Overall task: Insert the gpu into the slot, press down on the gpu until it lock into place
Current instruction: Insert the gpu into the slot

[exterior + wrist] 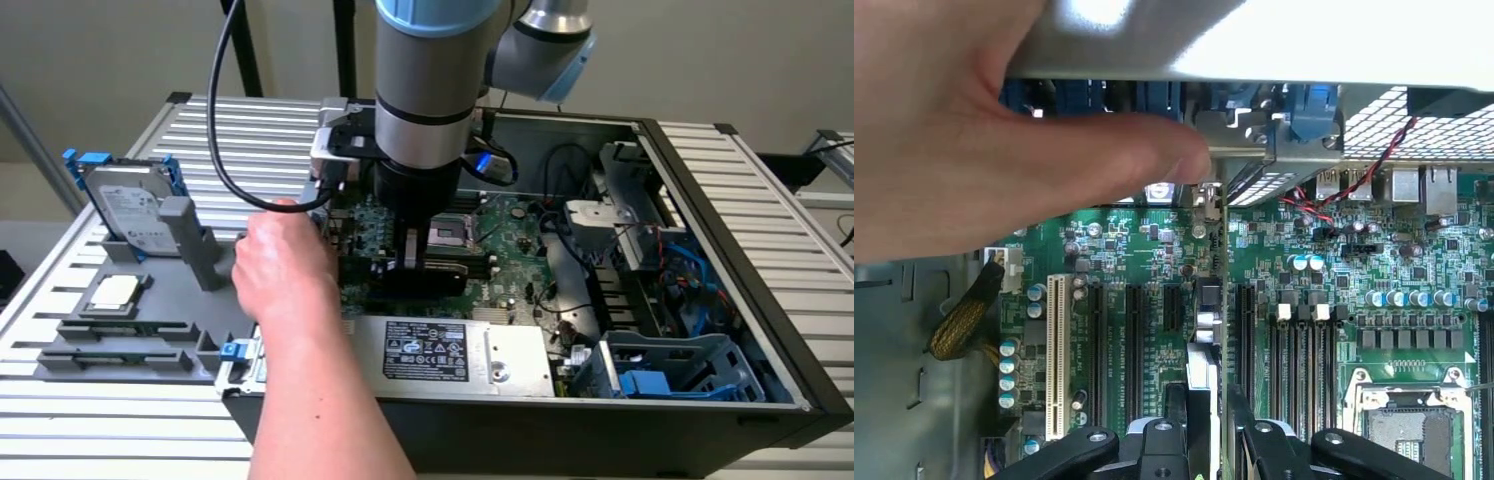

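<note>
The gpu (pixel 1206 330) stands on edge on the green motherboard, seen edge-on in the wrist view, with its metal bracket end against the case's rear wall. My gripper (pixel 1212 430) is shut on the gpu, one finger on each side of the card. In the exterior view the gripper (pixel 411 262) points straight down into the open case, and the black gpu (pixel 424 283) is beneath it. A person's hand (pixel 287 265) reaches in from the exterior view's bottom edge. The thumb (pixel 1154 160) presses near the card's bracket. The slot is hidden under the card.
A silver power-supply box (pixel 461 350) lies along the case's side nearest the exterior camera. The CPU socket (pixel 1404 420) and black memory sockets (pixel 1294 350) sit beside the card, with a white slot (pixel 1059 355) on its other side. A hard drive (pixel 127 210) stands on a grey fixture outside the case.
</note>
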Controlling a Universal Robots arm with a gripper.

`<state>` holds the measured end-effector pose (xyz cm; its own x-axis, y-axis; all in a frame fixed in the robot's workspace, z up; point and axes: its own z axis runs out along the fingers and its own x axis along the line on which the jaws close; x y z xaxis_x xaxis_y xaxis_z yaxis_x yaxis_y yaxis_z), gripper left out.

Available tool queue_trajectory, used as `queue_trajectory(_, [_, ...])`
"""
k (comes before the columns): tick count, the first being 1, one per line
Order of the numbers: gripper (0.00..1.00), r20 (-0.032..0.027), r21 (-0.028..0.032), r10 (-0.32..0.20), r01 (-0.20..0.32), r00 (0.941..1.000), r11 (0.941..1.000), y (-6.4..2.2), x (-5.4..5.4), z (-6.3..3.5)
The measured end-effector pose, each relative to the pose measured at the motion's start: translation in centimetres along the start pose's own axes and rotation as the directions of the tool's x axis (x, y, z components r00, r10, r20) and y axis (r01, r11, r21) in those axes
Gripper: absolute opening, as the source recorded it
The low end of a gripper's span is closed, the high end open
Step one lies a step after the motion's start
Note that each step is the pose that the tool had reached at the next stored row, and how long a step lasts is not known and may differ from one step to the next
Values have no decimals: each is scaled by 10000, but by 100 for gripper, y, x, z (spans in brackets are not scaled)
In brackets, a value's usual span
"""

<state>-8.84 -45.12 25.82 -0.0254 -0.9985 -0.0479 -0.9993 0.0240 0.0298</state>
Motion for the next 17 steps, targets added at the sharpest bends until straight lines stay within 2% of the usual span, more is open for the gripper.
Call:
queue_trajectory(8, [26, 0, -37, 4, -4, 10000, 10000, 0, -30, 2])
queue_trajectory(11, [26, -1, -73, 7, -7, 10000, 10000, 0, -30, 2])
queue_trajectory(15, [26, 0, -162, 11, -11, 10000, 9999, -4, -28, -6])
queue_trajectory(17, [26, 2, -168, 14, -14, 10000, 9999, -15, -27, -10])
